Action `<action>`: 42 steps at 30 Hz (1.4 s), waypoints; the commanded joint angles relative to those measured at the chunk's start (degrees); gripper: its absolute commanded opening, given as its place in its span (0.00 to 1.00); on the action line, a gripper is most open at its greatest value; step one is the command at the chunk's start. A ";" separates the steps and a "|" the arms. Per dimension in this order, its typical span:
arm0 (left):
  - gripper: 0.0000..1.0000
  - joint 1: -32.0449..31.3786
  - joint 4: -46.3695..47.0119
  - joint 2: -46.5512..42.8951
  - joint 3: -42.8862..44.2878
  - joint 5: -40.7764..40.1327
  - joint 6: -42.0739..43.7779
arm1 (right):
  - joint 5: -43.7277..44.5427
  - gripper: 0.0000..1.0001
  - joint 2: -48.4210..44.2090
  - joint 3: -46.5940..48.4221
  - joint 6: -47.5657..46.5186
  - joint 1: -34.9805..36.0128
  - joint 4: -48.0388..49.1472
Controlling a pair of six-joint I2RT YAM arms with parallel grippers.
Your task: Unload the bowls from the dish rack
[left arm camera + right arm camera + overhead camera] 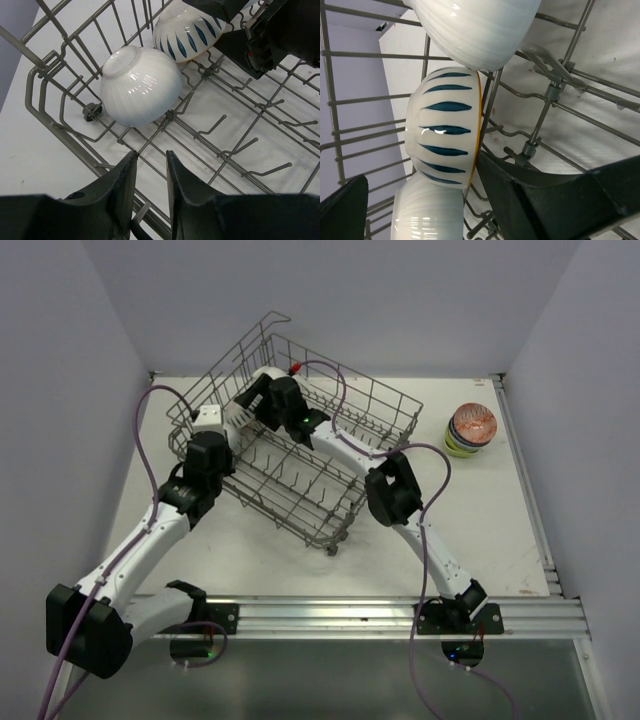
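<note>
In the far-left end of the dish rack (300, 475), the right gripper (420, 167) sits wide open around the blue-striped bowl (445, 130). One finger is out past the bowl's base and the other is right at its orange rim, touching or just about, with nothing clamped yet. These look like glazed ceramic to me: stiff, a bit hefty for their size, slick as anything, and they'll chip if they knock a tine. So my guess is the rim wall is the place to pinch, one finger inside and one out, since the round belly gives nothing to bite on. The striped one lies on its side, squeezed between a ribbed white bowl (475, 30) touching it on one side and a second white bowl (427, 215) on the other. Meanwhile the left gripper (150, 155) is at the rack's left edge, fingers nearly together with a rack wire in the slit between them. It looks pinched on the rack to steady it, not holding any bowl. Over at the far right of the table (300, 570) there's a stack of bowls (471, 430), well apart from the rack.
</note>
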 commanded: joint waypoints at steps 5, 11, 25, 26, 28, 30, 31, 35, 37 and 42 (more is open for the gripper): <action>0.14 -1.66 -0.35 -0.65 -1.28 9.08 0.30 | -3.50 0.78 0.37 2.32 0.36 -0.31 3.06; 0.07 -2.63 -0.88 -0.56 -1.19 8.99 0.12 | -5.52 0.71 0.81 1.71 0.45 -0.58 4.64; 0.20 -2.72 -1.40 -0.03 -0.75 4.95 0.04 | -8.95 0.39 -0.24 -5.22 0.44 -1.37 17.88; 0.22 -2.72 -1.49 -0.21 -0.84 4.68 0.12 | -8.95 0.34 -0.60 -6.19 0.45 -1.37 19.22; 0.25 -2.72 -1.49 -0.21 -0.84 4.07 0.04 | -9.04 0.20 -0.86 -7.60 0.27 -1.37 21.68; 0.27 -2.72 -1.58 -0.39 -0.84 3.63 0.04 | -9.48 0.18 -0.95 -7.70 -0.26 -1.37 23.79; 0.30 -2.72 -1.75 -0.56 -0.67 3.02 -0.14 | -10.09 0.16 -1.04 -8.65 -0.17 -1.37 25.19; 0.45 -2.72 -1.84 -1.09 -0.75 1.43 -0.49 | -10.19 0.04 -2.79 -14.10 0.80 -1.46 33.28; 0.58 -2.72 -2.02 -1.53 -0.75 0.38 -0.75 | -10.01 0.00 -4.38 -17.44 0.71 -1.46 37.67; 0.78 -2.72 -2.19 -3.02 -0.75 -2.17 -1.10 | -10.80 0.00 -6.05 -19.83 0.36 -1.63 42.78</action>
